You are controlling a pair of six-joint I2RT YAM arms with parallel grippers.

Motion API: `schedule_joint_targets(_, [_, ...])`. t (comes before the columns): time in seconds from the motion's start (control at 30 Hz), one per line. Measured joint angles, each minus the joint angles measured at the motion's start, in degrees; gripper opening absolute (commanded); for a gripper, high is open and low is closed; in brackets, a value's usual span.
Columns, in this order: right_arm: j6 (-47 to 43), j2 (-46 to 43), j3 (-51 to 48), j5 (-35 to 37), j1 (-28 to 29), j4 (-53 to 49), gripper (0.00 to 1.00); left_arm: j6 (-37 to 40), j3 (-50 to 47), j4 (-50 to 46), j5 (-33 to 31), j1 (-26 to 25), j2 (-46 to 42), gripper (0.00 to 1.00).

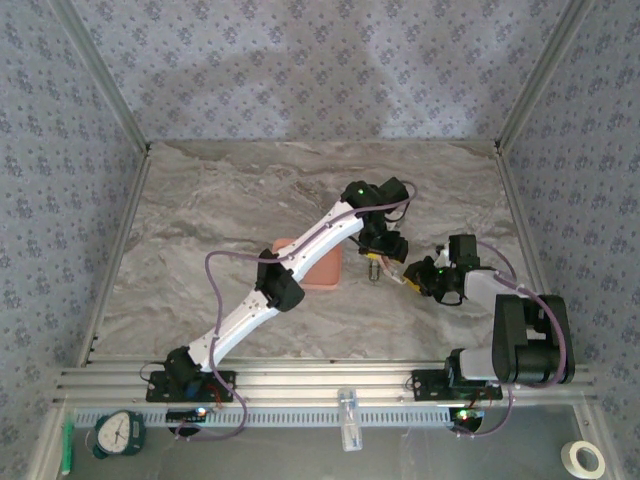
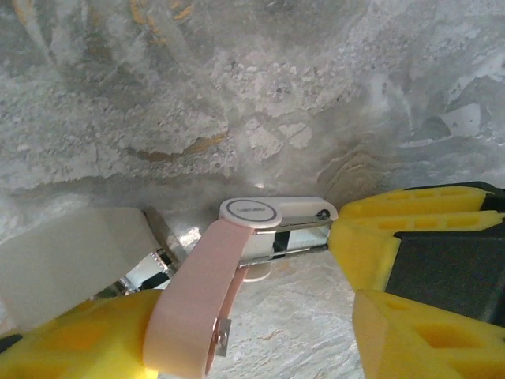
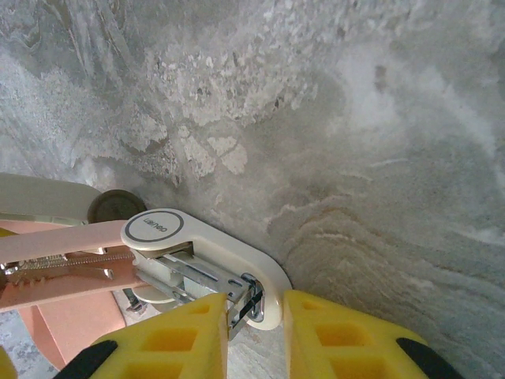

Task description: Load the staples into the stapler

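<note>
While R gripper (image 3: 256,320) is nearly closed, pinching the stapler (image 3: 201,237) by its white base end at bottom centre of R wrist view, L gripper (image 2: 256,324) has jaws wide apart w/ nothing clamped. Pink lid (image 2: 197,316) is swung open and leans on its lower-left finger (image 2: 79,343); other finger clear. In top view the stapler is approx mid-frame, just right of salmon tray (image 1: 322,270), marble table (image 1: 250,190) beneath.

A grey-and-white marbled table (image 1: 220,200) stands between blue floral-papered walls (image 1: 300,60). A salmon-pink rectangular tray (image 1: 327,272) rests near its middle. Past the aluminium rail (image 1: 330,380) on the near edge lie a green-rimmed dial clock (image 1: 120,433) and green marker (image 1: 67,447) at the left corner, and a white tape roll (image 1: 573,455) at the right.
</note>
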Motion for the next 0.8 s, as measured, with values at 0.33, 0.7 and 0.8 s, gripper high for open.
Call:
schedule_joint_targets(0.33, [-0.20, 0.04, 0.00, -0.66, -0.44, -0.04, 0.21, -0.42, 0.00, 4.70, 4.02, -0.81, 0.00, 0.52])
schedule_joint_targets(0.7, [-0.85, 0.63, 0.15, -2.29, -1.51, -0.02, 0.24, -1.11, 0.00, 5.97, 7.41, -2.16, 0.11, 0.54])
schedule_joint_targets(0.8, [-1.31, -0.39, 0.17, -2.03, -1.68, -1.68, 0.28, -1.09, 0.00, 5.99, 6.97, -2.16, 0.11, 0.54])
